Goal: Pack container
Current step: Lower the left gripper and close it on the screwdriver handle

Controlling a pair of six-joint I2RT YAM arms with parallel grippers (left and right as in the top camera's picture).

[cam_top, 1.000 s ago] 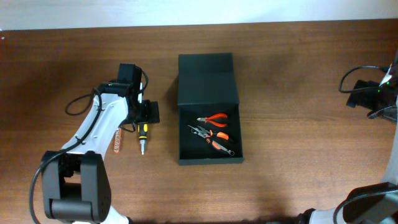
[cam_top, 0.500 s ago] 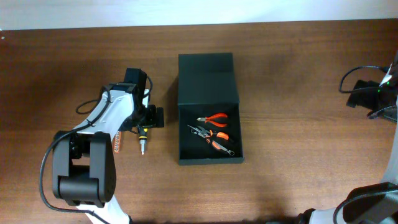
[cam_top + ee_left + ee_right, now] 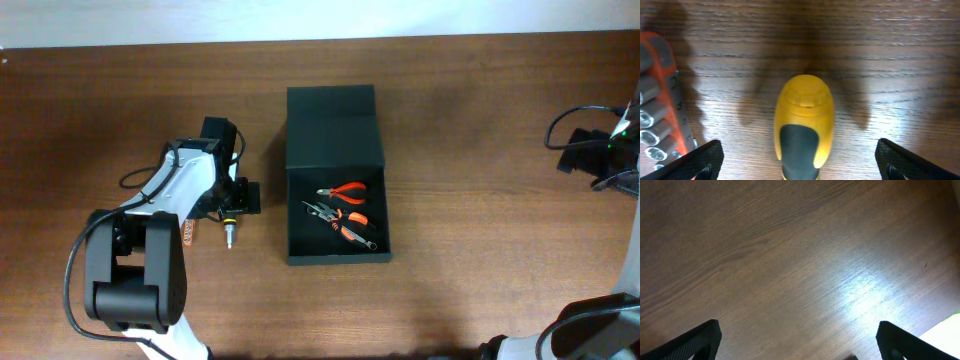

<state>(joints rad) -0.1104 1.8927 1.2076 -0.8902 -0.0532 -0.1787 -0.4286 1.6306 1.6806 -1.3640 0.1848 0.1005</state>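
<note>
Left gripper (image 3: 238, 198) slid toward own base, over screwdriver (image 3: 804, 120). Jaws spread wide either side of yellow handle, nothing gripped; probably lined up for grasp. Orange socket rail (image 3: 657, 115) lay just beside.

Container (image 3: 300, 238) sat mid-table, lid flapped back, ready for loading. Inside: orange-handled pliers (image 3: 345, 190), long-nose pliers (image 3: 340, 222).

Right gripper (image 3: 800, 342) gaped over bare wood, parked well apart.
</note>
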